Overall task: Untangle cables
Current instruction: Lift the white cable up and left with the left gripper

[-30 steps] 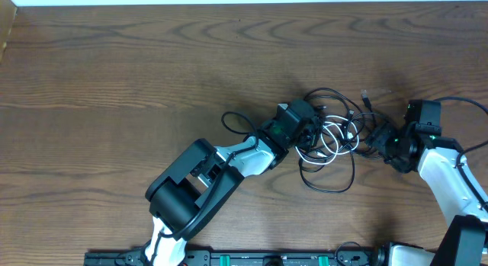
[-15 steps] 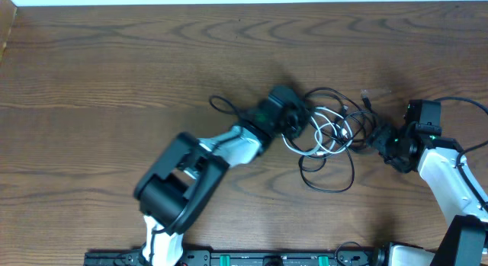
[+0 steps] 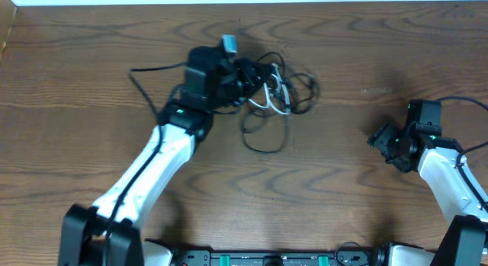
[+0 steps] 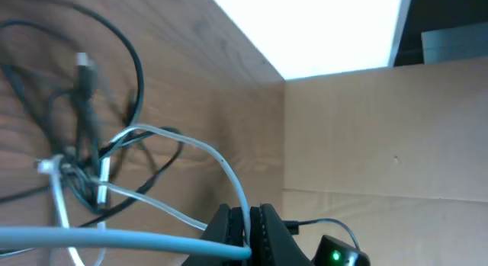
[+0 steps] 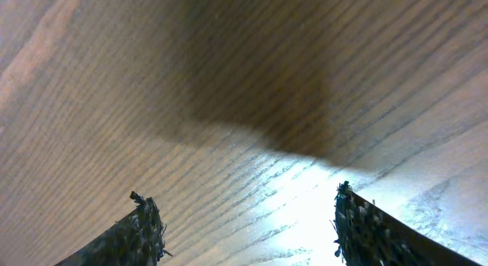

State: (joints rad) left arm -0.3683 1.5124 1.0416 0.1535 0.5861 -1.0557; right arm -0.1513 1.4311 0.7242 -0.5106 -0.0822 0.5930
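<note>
My left gripper (image 4: 248, 222) reaches over the far, left-of-middle part of the table (image 3: 84, 83). Its jaws are pressed together on the white cable (image 4: 114, 238). In the left wrist view that cable rises in an arc out of the pinch, and another stretch of it runs across the bottom, close to the lens. A pale piece sticks up at the wrist; I cannot tell what it belongs to.

The cables (image 3: 268, 89) lie bunched in one knot just to the right of that gripper, touching it where the white one is clamped. The white loops sit in the middle of the knot. The black cables (image 3: 264, 150) wind through and around them, and one loop trails toward the near side. Which black cord crosses over which is too fine to make out.

Well apart, at the right edge, my right gripper (image 5: 240, 193) hangs low over bare wood. Its jaws are partly open and nothing is between them.
</note>
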